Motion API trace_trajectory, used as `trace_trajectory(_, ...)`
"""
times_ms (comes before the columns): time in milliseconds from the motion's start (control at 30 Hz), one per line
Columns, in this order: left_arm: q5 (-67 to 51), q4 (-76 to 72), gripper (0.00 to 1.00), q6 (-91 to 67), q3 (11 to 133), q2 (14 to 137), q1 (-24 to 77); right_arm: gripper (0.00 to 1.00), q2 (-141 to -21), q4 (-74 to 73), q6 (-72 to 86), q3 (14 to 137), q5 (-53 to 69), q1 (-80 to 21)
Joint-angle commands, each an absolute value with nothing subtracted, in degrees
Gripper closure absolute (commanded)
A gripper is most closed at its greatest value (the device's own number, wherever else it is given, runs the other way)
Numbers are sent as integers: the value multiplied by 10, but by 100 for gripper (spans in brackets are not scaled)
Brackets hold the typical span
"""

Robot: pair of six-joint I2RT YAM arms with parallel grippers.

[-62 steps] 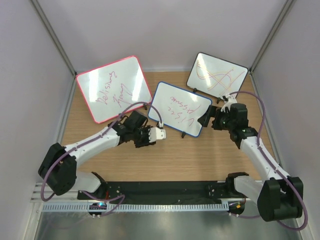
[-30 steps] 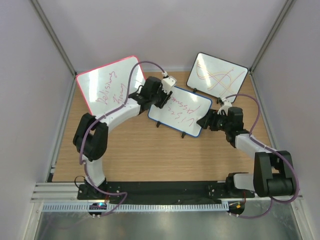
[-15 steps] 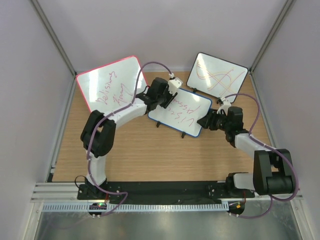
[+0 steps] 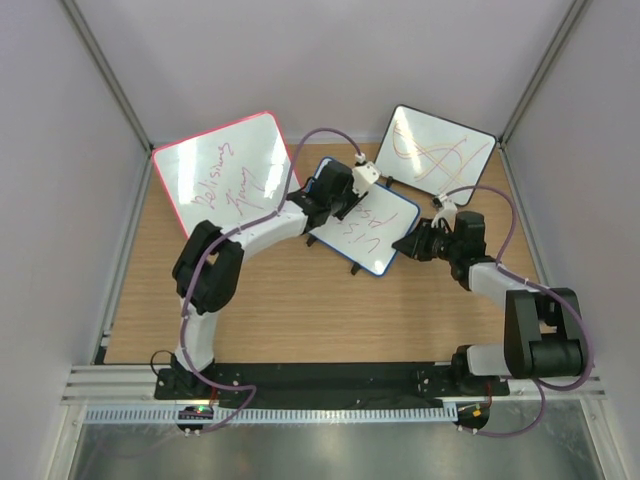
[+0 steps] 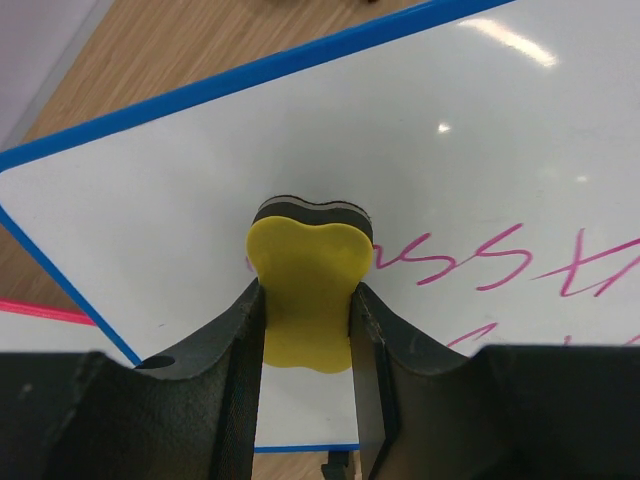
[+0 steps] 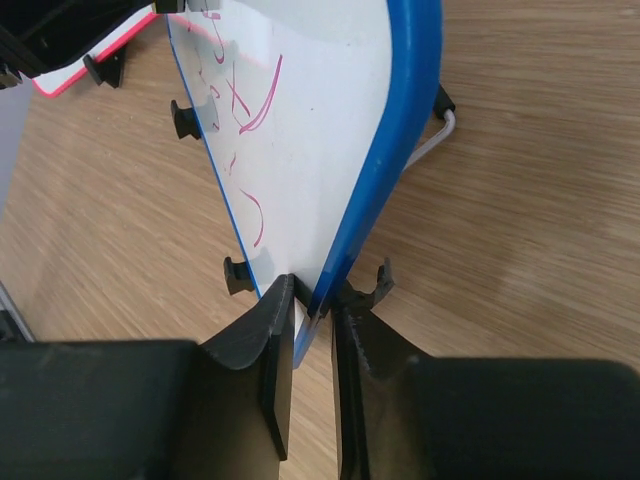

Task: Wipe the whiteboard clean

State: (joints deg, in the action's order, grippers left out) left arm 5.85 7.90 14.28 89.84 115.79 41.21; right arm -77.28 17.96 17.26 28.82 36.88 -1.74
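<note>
The whiteboard (image 4: pixel 372 228), blue-framed with red handwriting, stands tilted on small black feet at the middle of the table. My left gripper (image 4: pixel 345 198) is over its upper left part, shut on a yellow eraser (image 5: pixel 308 275) whose dark pad presses on the white surface (image 5: pixel 200 190), just left of the red writing (image 5: pixel 500 262). My right gripper (image 4: pixel 404 243) is at the board's right corner. In the right wrist view its jaws (image 6: pixel 318 305) pinch the blue frame (image 6: pixel 390 170) near a black foot (image 6: pixel 372 285).
A larger pink-framed board (image 4: pixel 225 175) leans at the back left, close behind my left arm. A black-framed board (image 4: pixel 435 148) with orange and red scribbles stands at the back right. Grey walls enclose the wooden table (image 4: pixel 270 310).
My right gripper has closed on the whiteboard's corner. My left arm has carried the eraser rightward along the board's top. The board has turned slightly.
</note>
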Motion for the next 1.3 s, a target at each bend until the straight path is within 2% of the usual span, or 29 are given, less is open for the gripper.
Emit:
trace_trajectory(0,51,60,100,152,910,1178,440,85,-784,176,136,320,391,-20)
trace_trajectory(267,42,62,100,137,893,1185,461,86,-751,165,119,307,374,-22)
trace_trajectory(400,95,59,100,152,901,1194,449,98,-748,154,115,309,360,-22)
trace_trajectory(633,154,55,100,177,925,1201,381,99,-744,138,107,312,345,-29)
trace_trajectory(833,136,54,100,195,914,1205,370,99,-741,132,104,314,341,-33)
trace_trajectory(1267,86,54,100,198,889,1184,502,99,-732,120,98,315,335,-41)
